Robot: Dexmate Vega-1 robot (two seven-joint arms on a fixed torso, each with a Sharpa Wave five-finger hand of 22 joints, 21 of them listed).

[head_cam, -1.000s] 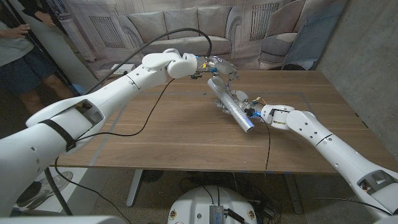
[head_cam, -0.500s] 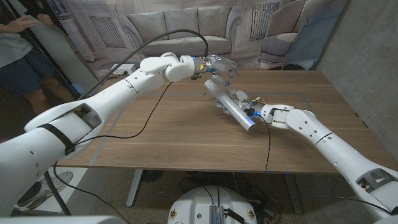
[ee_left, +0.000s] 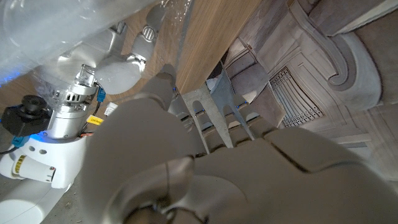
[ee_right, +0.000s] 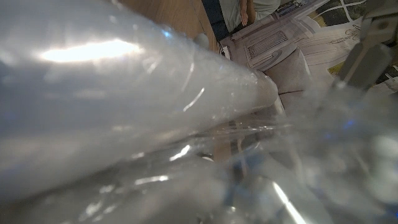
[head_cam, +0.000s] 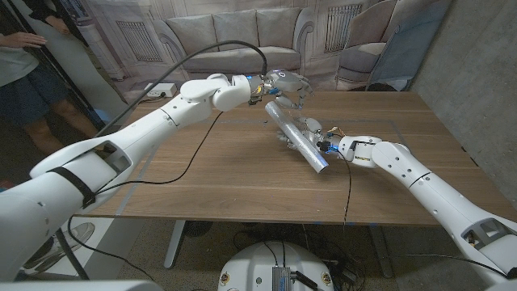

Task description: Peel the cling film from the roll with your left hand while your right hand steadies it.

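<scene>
The roll of cling film (head_cam: 296, 135) is held slantwise above the wooden table (head_cam: 226, 174), toward the far middle, one end pointing at the back edge and the nearer end, an open tube mouth, pointing toward the robot's right side. The right hand (head_cam: 321, 137) sits against the roll near that nearer end, its fingers wrapped over it and holding it up off the tabletop. From the right wrist camera the roll (ee_right: 124, 106) is a blurred, shiny cylinder right up against the lens, with loose wrinkled film (ee_right: 298, 155) beside it.

The left hand (head_cam: 284, 86) hangs above the far end of the roll, raised off the table, with a sheet of clear film (head_cam: 283, 105) stretching between it and the roll; the fingers are drawn together on the film's edge. From the left wrist camera the back of that hand (ee_left: 186, 162) is seen with its fingers (ee_left: 205, 115) pointing toward the table edge and film (ee_left: 56, 37) bunched alongside.

A black cable (head_cam: 186, 153) trails across the table. A person (head_cam: 20, 73) stands off past the table's far left corner.
</scene>
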